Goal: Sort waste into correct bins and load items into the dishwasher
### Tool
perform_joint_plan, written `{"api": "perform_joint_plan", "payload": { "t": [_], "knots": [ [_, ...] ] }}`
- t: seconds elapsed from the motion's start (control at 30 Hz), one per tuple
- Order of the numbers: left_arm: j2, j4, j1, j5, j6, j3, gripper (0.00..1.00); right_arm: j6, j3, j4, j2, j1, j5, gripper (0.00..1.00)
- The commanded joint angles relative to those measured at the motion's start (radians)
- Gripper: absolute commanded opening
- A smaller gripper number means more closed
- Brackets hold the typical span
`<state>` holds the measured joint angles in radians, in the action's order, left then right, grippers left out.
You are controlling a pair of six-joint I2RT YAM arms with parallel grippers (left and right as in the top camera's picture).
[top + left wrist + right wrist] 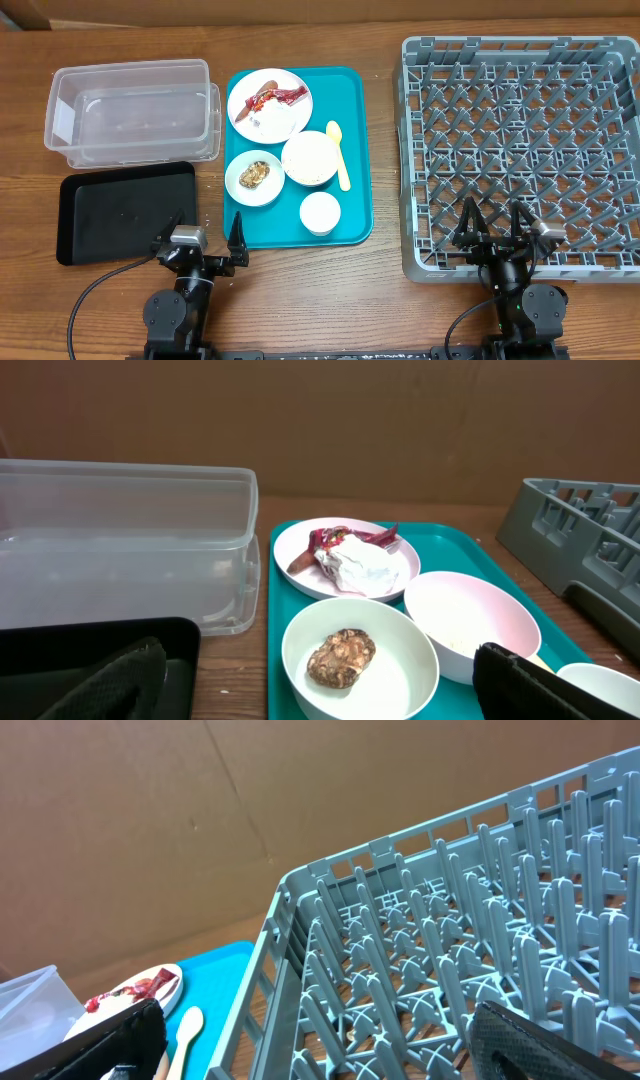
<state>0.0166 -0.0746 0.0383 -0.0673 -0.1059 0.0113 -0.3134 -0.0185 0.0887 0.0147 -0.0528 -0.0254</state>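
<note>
Two empty claws spread wide, left claw and right claw, at the near desk edge. Plate, bowls, cup, spoon all on teal tray between tub and rack.

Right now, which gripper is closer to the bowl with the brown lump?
Left. The left gripper is just short of the bowl, slightly to its left; the right gripper is far to its right, at the dish rack's near edge.
</note>
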Motion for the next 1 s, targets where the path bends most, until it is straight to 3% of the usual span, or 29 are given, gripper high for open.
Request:
{"api": "perform_joint_plan", "payload": {
  "t": [0.0,0.97],
  "knots": [
    [-0.012,0.002,-0.005,0.000,-0.013,-0.006,1.00,0.007,0.010,-0.008,-0.012,0.002,0.005,1.00],
    [-0.012,0.025,-0.005,0.003,-0.007,-0.006,1.00,0.003,0.010,-0.008,-0.012,0.002,0.016,1.00]
  ]
}}
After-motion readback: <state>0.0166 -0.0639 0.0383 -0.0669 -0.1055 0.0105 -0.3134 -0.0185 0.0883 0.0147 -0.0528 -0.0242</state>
